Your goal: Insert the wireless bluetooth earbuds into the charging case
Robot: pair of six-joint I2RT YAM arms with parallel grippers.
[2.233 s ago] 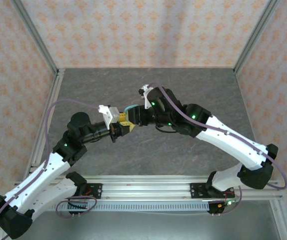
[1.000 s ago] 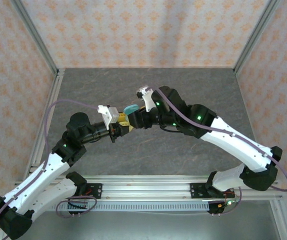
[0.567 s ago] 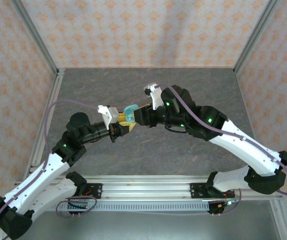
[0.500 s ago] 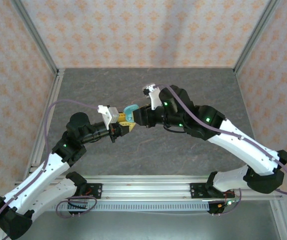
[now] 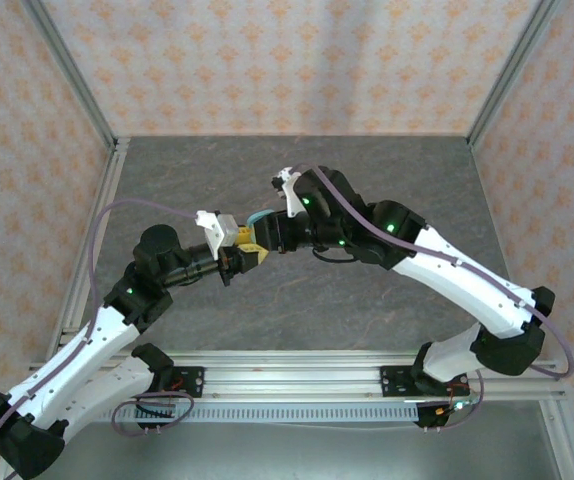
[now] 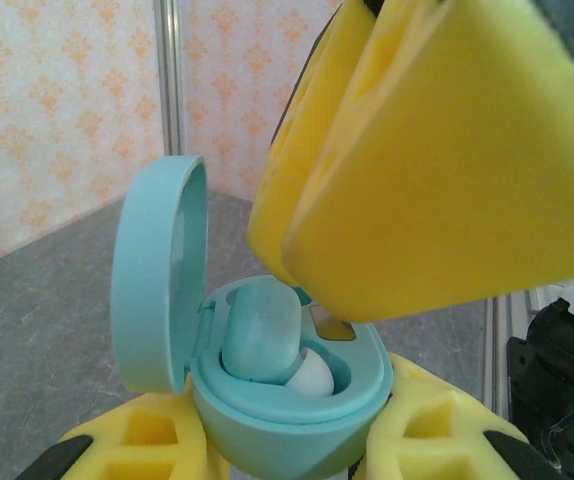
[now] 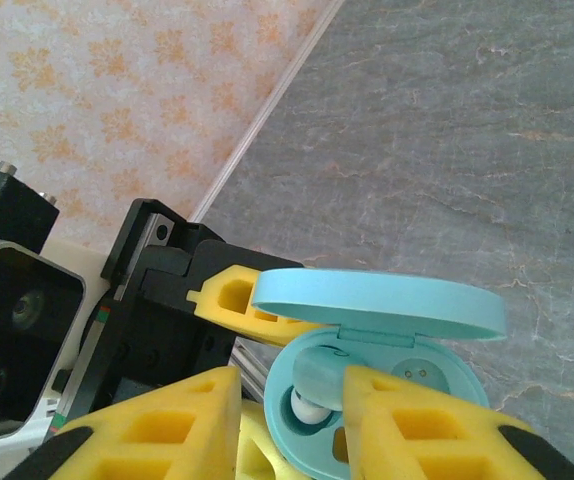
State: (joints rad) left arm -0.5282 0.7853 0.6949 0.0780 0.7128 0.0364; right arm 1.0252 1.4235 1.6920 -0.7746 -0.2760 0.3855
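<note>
So the left gripper (image 6: 287, 445) is clamped on the teal charging case (image 6: 287, 415), lid flipped up at 9 o'clock in its wrist view. 1 earbud (image 6: 262, 335), pale mint with a white tip, sits in a socket and looks a bit tilted. The right gripper (image 7: 292, 385) hovers just above, jaws slightly apart. Risk: a finger could clip the bud loose or knock the lid shut

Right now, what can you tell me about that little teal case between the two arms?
The light teal oval plastic charging case is clamped at its base between the yellow fingers of the left hand. Its hinged lid stands open. One mint earbud with a white tip sits in one socket; the other socket looks empty. The yellow fingers of the right hand hover at the opening.
</note>
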